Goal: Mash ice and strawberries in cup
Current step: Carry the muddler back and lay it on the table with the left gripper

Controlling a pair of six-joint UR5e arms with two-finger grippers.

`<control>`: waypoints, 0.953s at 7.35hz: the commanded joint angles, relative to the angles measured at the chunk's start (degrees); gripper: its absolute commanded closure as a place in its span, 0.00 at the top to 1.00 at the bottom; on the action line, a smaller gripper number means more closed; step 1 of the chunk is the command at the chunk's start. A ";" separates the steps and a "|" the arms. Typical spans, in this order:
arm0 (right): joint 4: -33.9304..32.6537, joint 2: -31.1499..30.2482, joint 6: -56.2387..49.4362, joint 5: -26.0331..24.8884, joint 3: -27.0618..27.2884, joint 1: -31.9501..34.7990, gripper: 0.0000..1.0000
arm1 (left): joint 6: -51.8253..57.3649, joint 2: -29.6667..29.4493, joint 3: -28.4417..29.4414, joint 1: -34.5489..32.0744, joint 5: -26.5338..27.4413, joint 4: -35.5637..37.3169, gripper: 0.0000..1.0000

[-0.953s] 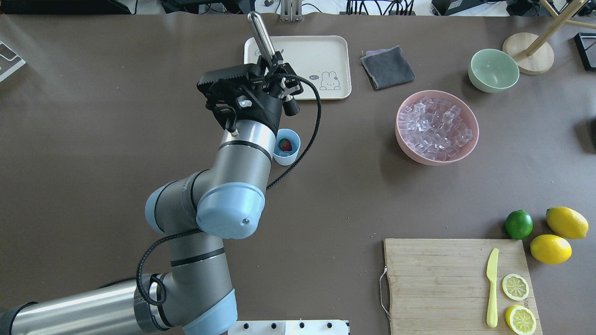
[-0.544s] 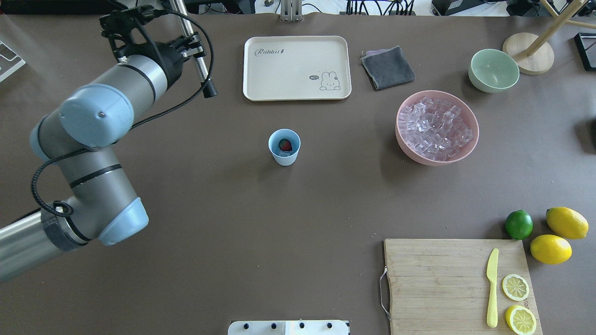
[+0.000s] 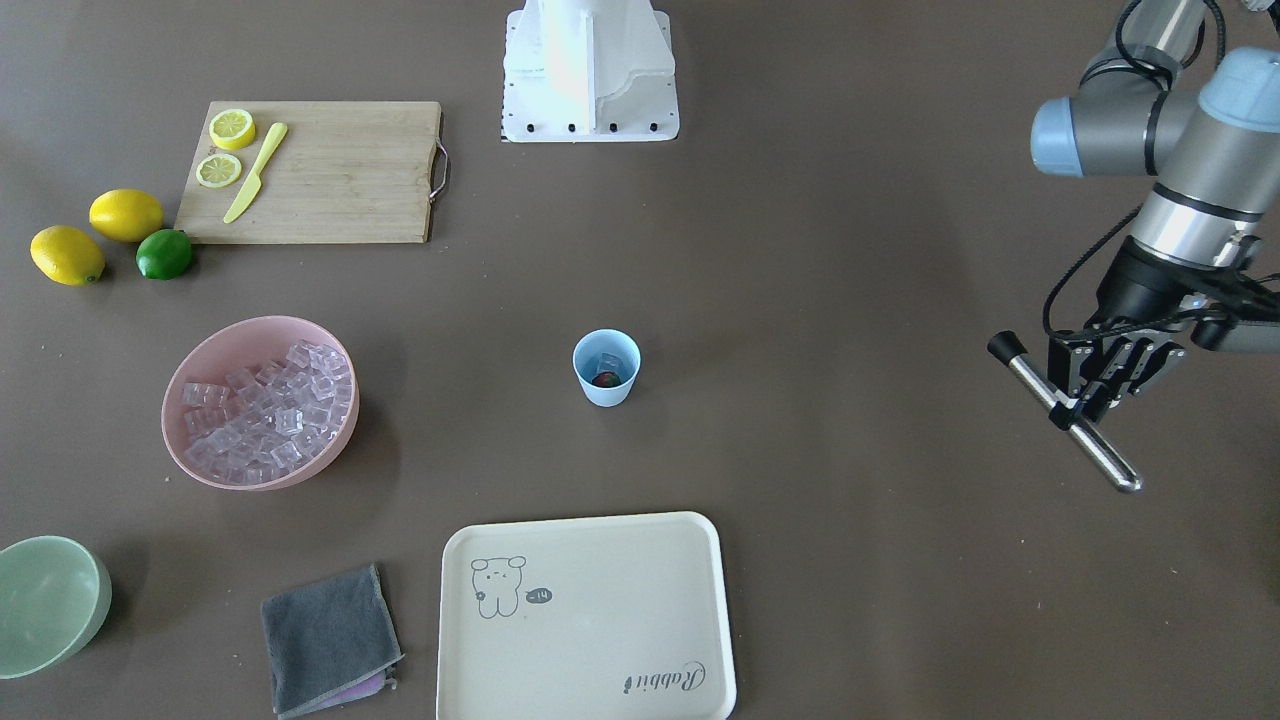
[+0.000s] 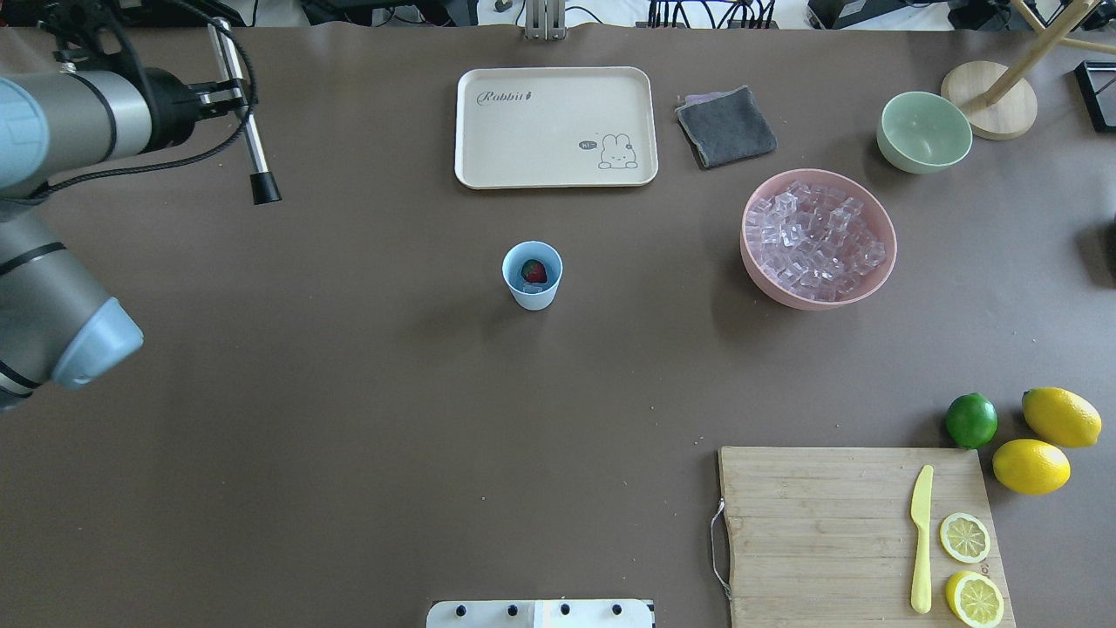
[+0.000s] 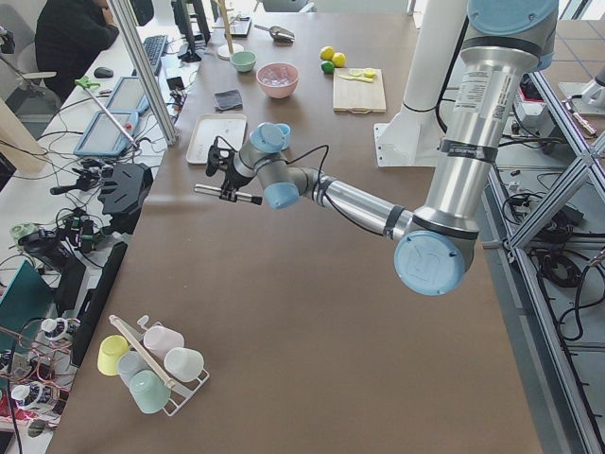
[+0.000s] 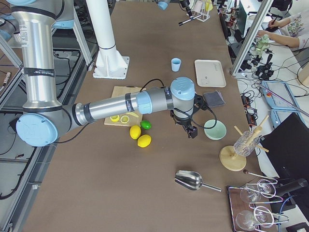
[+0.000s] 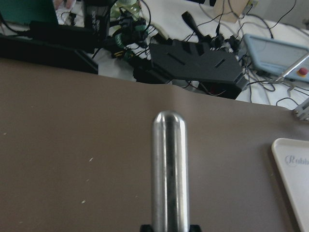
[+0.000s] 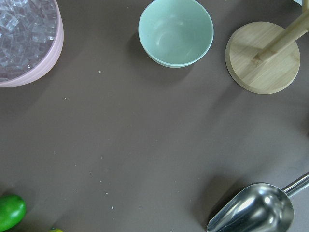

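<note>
The light blue cup (image 4: 532, 296) stands alone at the table's middle, also in the front view (image 3: 606, 390). Inside it lie the red strawberry (image 4: 534, 272) and a clear ice cube (image 3: 609, 361). My left gripper (image 4: 228, 94) is far to the cup's left near the table's back edge, shut on a steel muddler (image 4: 248, 139) with a black tip, held level above the table. The muddler's round end stands in the middle of the left wrist view (image 7: 170, 159). My right gripper (image 6: 191, 131) shows only in the exterior right view, near the green bowl; it is open.
A pink bowl (image 4: 785, 296) full of ice cubes sits right of the cup, a pale green bowl (image 4: 924, 131) behind it. A cream tray (image 4: 555, 126) and grey cloth (image 4: 725, 126) lie at the back. A cutting board (image 4: 828, 532), lime and lemons are front right. A metal scoop (image 8: 256, 210) lies nearby.
My left arm has swung from over the cup and tray to the table's far left, carrying the muddler. The cup, partly covered before, now shows in full.
</note>
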 commanded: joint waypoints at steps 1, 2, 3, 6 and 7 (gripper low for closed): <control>0.34 -0.40 1.19 -0.17 0.30 -0.02 0.97 | 17.82 4.55 6.74 -3.52 -12.99 2.97 0.00; 0.43 -0.49 1.20 -0.26 0.30 -0.02 0.97 | 24.00 4.03 10.96 -3.26 -12.69 3.08 0.00; 0.43 -0.41 1.20 -0.26 0.47 0.07 0.97 | 30.67 3.25 16.57 -3.00 -10.95 2.03 0.00; 0.43 -0.32 1.20 -0.61 0.30 -0.02 0.97 | 30.66 1.49 18.38 -3.35 -9.87 2.81 0.15; 0.43 -0.32 1.20 -0.61 0.39 -0.02 0.97 | 28.83 1.13 18.12 -4.22 -9.62 3.77 0.68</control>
